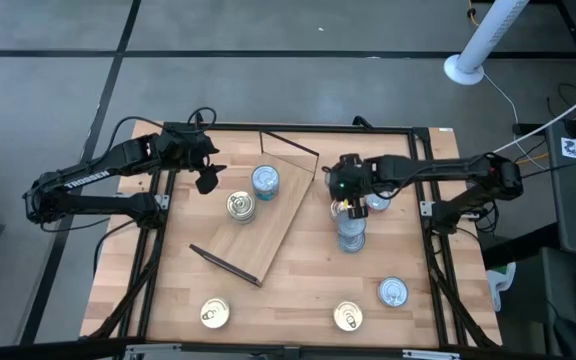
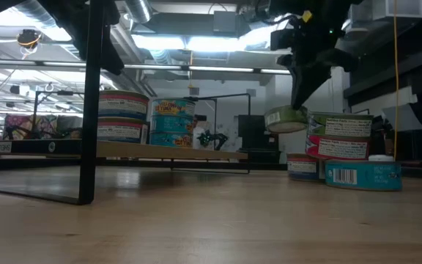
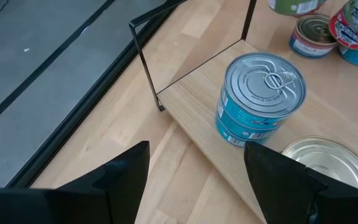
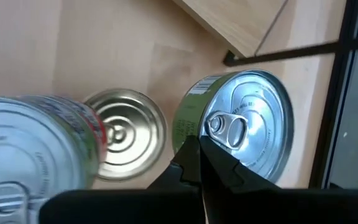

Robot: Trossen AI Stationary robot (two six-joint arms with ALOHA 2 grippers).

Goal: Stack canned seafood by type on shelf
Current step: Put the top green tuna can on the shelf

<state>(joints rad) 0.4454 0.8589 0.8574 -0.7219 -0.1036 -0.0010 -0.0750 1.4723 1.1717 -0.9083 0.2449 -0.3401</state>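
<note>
At the right side of the table, my right claw (image 4: 199,146) is pinched tight on the rim of a green-labelled tin (image 4: 238,134). It has a bright silver lid with a ring pull, and the low view shows it hanging tilted above the wood, just beside a stack with a green-labelled tin on top of a red-labelled one (image 2: 339,136). Near the held tin sits a tin showing a plain silver face pressed with concentric rings (image 4: 124,140). Lower on the table in that low view rest a blue-labelled tin (image 2: 363,174) and, behind it, a smaller tin (image 2: 302,166). My left claw (image 3: 197,186) hovers with its dark fingers spread wide and nothing between them, above the edge of the shelf (image 1: 268,235). The shelf is a flat board of pale plywood with thin black metal bars rising from its corners, lying at a slant in the middle of the slatted tabletop (image 1: 298,290). On it stand two teal-labelled tins stacked one on the other (image 3: 261,99), the top lid silver with a pull tab. Just beside them is a gold-lidded stack (image 1: 241,206), which the low view shows as two tins. On the bare table, at the edge well away from the shelf, lie three loose tins: one silver-topped (image 1: 393,292) and two gold-lidded (image 1: 348,316) (image 1: 214,313).
</note>
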